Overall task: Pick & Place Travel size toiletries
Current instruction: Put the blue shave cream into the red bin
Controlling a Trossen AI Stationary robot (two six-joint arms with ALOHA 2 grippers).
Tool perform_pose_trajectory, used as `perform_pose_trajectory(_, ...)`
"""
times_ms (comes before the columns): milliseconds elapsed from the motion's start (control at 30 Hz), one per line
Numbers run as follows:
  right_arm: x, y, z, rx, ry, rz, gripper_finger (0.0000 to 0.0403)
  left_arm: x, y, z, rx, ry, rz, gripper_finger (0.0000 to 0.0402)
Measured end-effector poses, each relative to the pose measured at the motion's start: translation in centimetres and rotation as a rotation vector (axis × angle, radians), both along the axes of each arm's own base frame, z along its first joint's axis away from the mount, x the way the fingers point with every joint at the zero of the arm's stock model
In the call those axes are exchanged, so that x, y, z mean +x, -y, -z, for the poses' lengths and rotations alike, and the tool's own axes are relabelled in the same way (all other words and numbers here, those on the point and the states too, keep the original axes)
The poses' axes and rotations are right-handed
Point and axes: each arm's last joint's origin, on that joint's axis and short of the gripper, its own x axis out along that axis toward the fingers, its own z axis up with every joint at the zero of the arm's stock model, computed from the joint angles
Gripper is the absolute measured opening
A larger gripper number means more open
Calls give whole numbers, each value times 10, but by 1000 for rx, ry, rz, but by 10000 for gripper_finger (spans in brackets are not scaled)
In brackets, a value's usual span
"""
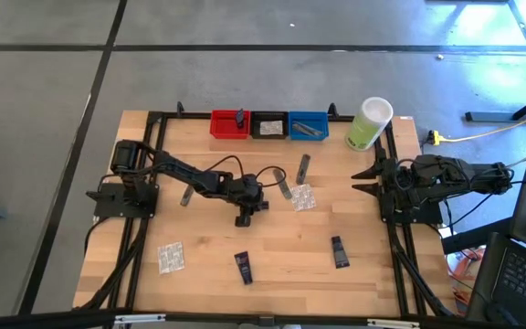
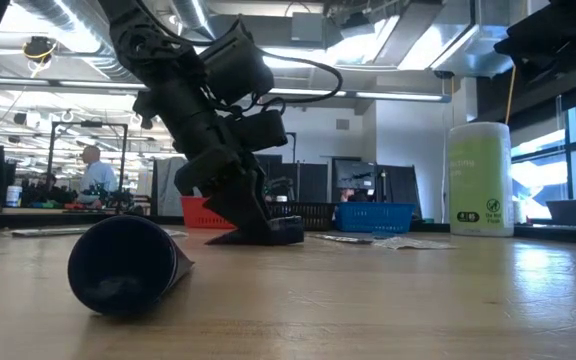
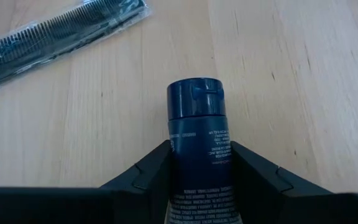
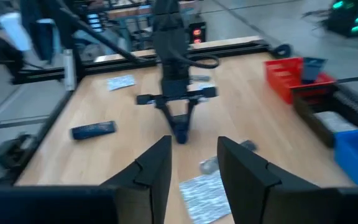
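My left gripper [image 1: 243, 217] reaches to the table's middle and is shut on a dark navy mini tube [image 3: 194, 109]; the low view shows it slanting down to the tabletop [image 2: 268, 232]. My right gripper [image 1: 362, 178] waits open at the right edge [image 4: 194, 149]. Two more navy tubes [image 1: 243, 267] [image 1: 339, 251] lie flat near the near edge. Clear packets with white contents [image 1: 170, 258] [image 1: 303, 197] and slim grey sachets [image 1: 186, 195] [image 1: 303, 167] lie flat on the wood. My left gripper pinches the navy tube by its body just below the cap [image 3: 199, 146], one finger [image 3: 148, 171] on each side. The fingers slant down from above and lie along the tube, whose cap end [image 3: 194, 99] sticks out past the fingertips. The tube is down at the tabletop.
Red [image 1: 229, 124], black [image 1: 268, 125] and blue [image 1: 308, 125] bins stand in a row at the far edge, with a tall pale-green container [image 1: 368, 123] to their right. A packaged dark comb [image 3: 61, 31] lies close to the left gripper. Open wood lies between the near items.
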Motion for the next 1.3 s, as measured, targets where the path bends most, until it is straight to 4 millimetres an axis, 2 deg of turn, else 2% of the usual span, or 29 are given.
perform_pose_trajectory(167,0,3,-1,-30,11,91,120,0,0,0,-14,-2,-6,142)
perform_pose_trajectory(500,0,3,-1,-34,11,99,100,-1,0,0,-22,-5,-4,142)
perform_pose_trajectory(700,1,3,-3,-28,31,101,91,-7,2,-9,-48,-13,15,141)
perform_pose_trajectory(867,4,2,-11,24,113,110,84,-9,3,-26,-67,28,25,141)
perform_pose_trajectory(1100,25,-4,-8,-21,49,-5,81,-5,7,-37,-75,65,30,141)
perform_pose_trajectory(1300,55,-11,6,-107,-91,-45,91,5,10,-52,-222,105,12,141)
